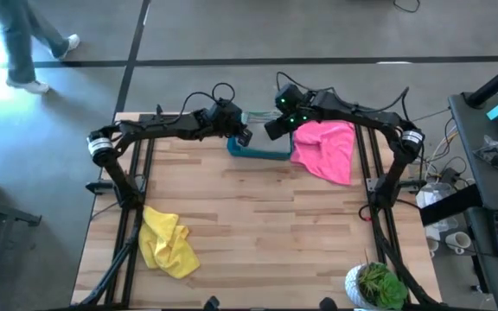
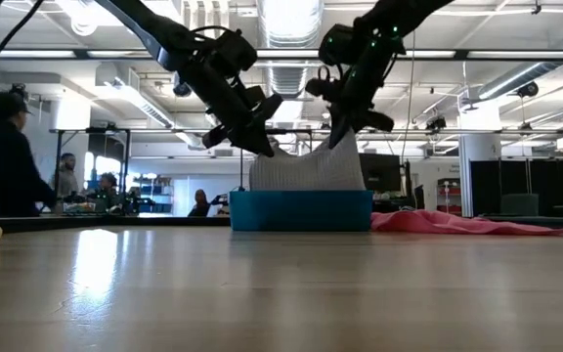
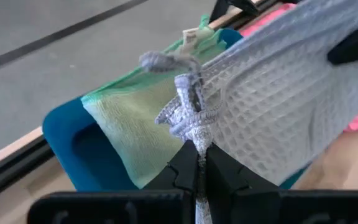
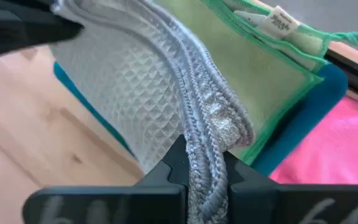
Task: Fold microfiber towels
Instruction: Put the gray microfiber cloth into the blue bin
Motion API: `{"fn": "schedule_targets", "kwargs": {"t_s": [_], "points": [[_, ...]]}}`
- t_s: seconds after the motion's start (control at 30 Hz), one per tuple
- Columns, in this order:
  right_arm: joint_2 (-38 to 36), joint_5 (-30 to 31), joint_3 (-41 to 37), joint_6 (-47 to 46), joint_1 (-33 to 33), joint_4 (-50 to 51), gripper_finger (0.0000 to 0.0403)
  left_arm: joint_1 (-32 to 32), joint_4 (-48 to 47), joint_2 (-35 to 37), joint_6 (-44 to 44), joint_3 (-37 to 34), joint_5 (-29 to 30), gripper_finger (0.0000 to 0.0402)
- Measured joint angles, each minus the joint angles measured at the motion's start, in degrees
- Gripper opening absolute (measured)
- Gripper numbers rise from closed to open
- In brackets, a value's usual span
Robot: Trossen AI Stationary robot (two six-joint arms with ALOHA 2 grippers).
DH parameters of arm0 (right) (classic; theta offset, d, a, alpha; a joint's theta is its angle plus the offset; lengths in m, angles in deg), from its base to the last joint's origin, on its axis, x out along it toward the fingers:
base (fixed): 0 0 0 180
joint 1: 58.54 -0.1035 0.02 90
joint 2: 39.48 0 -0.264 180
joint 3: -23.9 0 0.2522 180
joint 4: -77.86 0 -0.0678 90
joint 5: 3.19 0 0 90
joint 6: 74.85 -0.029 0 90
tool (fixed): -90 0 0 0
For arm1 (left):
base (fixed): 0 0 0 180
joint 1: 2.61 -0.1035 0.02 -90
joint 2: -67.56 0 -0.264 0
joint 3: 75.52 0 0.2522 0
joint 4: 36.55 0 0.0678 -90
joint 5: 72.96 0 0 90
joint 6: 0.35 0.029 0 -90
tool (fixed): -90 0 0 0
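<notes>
**Grey towel pinched over the bin**

Both grippers, left (image 3: 197, 163) and right (image 4: 202, 163), clamp opposite corners of the waffle-textured grey towel (image 2: 306, 168), which sags between them into the blue bin (image 2: 301, 210). Beneath it lies a green towel (image 3: 132, 127); beside the right gripper, a pink towel (image 1: 327, 147).

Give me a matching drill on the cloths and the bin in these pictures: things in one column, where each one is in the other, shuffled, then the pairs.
Things
1. grey towel
2. pink towel
3. yellow towel
4. blue bin

Places
A. crumpled near the table's front left corner
B. lying flat just right of the bin
D. at the table's far edge, between the two arms
C. lifted over the bin, pinched by both the left gripper and the right gripper

Pairs: 1-C, 2-B, 3-A, 4-D
</notes>
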Motion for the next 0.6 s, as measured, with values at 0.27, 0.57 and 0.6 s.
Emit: {"fn": "schedule_targets", "kwargs": {"t_s": [0.27,0.57,0.6], "points": [[5.41,1.50,-2.04,2.74,0.32,-4.44,0.0012,-1.30,-0.57,-4.03,1.62,0.23,1.71,0.0000],[8.39,4.80,-2.05,6.66,1.94,-7.46,0.0012,-2.85,1.80,-9.26,1.92,1.30,2.96,0.0000],[8.58,5.09,-2.05,7.12,2.36,-7.71,0.0012,-3.01,2.57,-9.33,1.95,1.38,2.96,0.0000]]}}
